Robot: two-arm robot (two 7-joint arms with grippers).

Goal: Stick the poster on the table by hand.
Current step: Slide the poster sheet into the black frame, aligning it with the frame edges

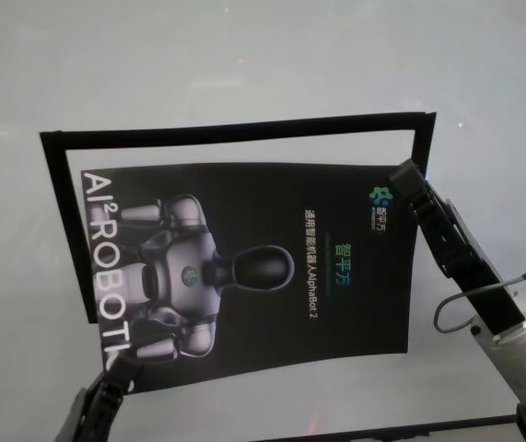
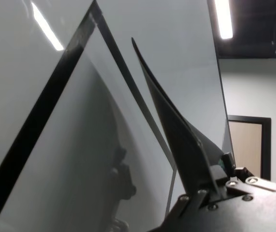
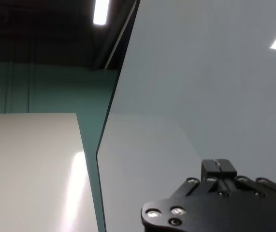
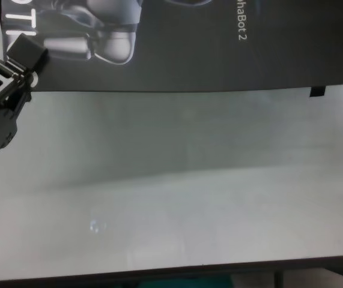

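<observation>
1. The poster (image 1: 253, 267) is lying in the middle of the tabletop (image 1: 244, 64), its long side running left to right. The silvery robot figure is printed on its left half and the large pale lettering down its left edge.
2. Its near-left corner is lifting off the surface; in the left wrist view the dark sheet (image 2: 176, 135) is rising as a curved blade above the pale top.
3. The left gripper (image 1: 115, 373) is sitting at that near-left corner, and its fingers are pinching the poster's edge. In the chest view its square black pad (image 4: 27, 51) is lying on the printed face just inside the corner.
4. The right gripper (image 1: 403, 180) is reaching in from the near right, its tip touching the poster's far-right corner, right beside the small green and blue logo. I cannot tell whether its fingers are spread or pressed together; the right wrist view is showing only its black body (image 3: 215, 203) over the pale surface.
5. A frame of narrow black tape strips (image 1: 235, 132) is outlining the far, left and right sides around the poster. The far strip is sitting well clear of the poster's far edge, with bare tabletop between.
6. A short stub of tape (image 4: 318, 91) is showing just beside the poster's near-right corner.
</observation>
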